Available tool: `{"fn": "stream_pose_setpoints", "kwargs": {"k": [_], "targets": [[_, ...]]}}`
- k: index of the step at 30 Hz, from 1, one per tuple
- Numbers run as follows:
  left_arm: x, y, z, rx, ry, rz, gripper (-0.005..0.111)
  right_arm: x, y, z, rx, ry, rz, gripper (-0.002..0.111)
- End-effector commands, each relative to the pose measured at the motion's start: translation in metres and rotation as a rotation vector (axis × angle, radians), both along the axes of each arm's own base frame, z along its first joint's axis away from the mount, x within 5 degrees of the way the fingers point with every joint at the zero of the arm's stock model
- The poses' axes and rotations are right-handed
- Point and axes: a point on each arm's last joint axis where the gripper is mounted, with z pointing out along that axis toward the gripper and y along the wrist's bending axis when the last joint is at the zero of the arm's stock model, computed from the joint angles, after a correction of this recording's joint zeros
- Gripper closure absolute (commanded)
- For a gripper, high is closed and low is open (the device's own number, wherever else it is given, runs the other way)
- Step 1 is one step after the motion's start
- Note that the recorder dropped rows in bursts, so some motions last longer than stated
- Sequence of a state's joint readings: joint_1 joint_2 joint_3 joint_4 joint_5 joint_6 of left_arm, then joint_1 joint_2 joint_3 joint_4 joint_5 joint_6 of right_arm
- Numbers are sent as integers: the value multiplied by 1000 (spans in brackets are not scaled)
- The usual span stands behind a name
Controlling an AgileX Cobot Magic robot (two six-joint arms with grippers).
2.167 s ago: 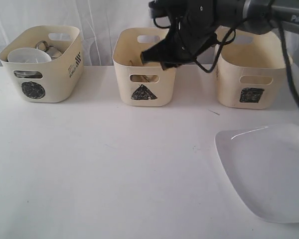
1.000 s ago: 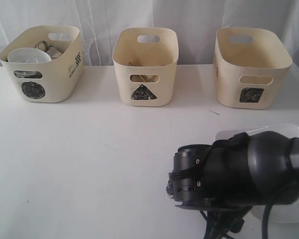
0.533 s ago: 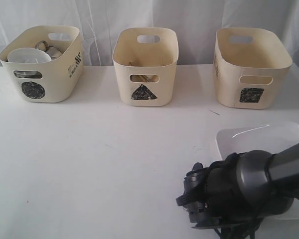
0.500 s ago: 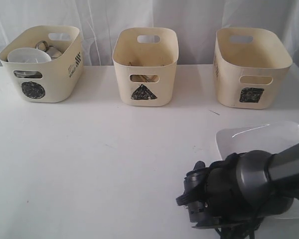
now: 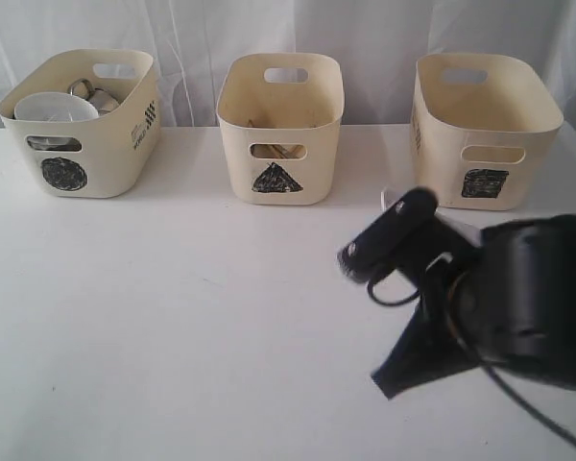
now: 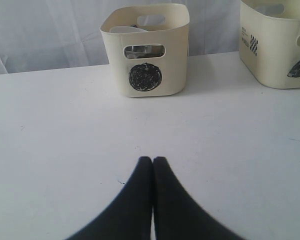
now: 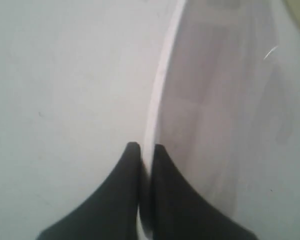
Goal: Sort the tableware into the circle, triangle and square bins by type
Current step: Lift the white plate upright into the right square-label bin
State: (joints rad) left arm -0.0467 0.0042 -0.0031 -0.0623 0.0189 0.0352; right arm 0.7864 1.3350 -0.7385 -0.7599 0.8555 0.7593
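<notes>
In the right wrist view my right gripper [image 7: 146,146] is shut on the thin rim of the large white plate [image 7: 220,110], one finger on each side of the edge. In the exterior view the blurred black right arm [image 5: 509,307] covers the front right, and only a white sliver of the plate [image 5: 392,199] shows above it. My left gripper [image 6: 152,160] is shut with nothing in it, low over bare table, facing the circle bin [image 6: 146,50]. The circle bin [image 5: 82,125] holds the small white bowl [image 5: 56,106] and a steel mug [image 5: 94,94]. Wooden chopsticks [image 5: 278,151] show through the triangle bin's slot.
Three cream bins stand in a row at the back: circle on the left, the triangle bin [image 5: 280,130] in the middle and the square bin [image 5: 485,130] on the right. A white curtain hangs behind them. The table [image 5: 173,317] is white.
The right arm came down from the triangle bin to the plate at the front right, closed on its rim, and has now swung up and back with it.
</notes>
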Motion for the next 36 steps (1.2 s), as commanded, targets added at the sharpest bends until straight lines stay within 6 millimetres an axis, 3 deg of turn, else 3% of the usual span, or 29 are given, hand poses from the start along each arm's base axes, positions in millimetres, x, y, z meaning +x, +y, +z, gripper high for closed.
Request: {"fn": "stream_pose_setpoints", "kwargs": {"k": [1,8,11,17,25,36], "targets": [[0,-1,-1,-14,-3,-7,107,-12,-14,63,136,-218,41,108],[0,-1,-1,-14,-3,-7,107,-19,-27,119,234,-418,79,108],[0,-1,-1,-14,-3,-7,107,-10,-30,139,257,-505,99,108],[0,-1,-1,-14,-3,-7,107,19,-41,160,292,-622,102,108],[0,-1,-1,-14,-3,-7,107,81,-63,164,297,-701,72,108],[0,-1,-1,-14,-3,-7,107,180,-83,132,336,-709,47,108]]}}
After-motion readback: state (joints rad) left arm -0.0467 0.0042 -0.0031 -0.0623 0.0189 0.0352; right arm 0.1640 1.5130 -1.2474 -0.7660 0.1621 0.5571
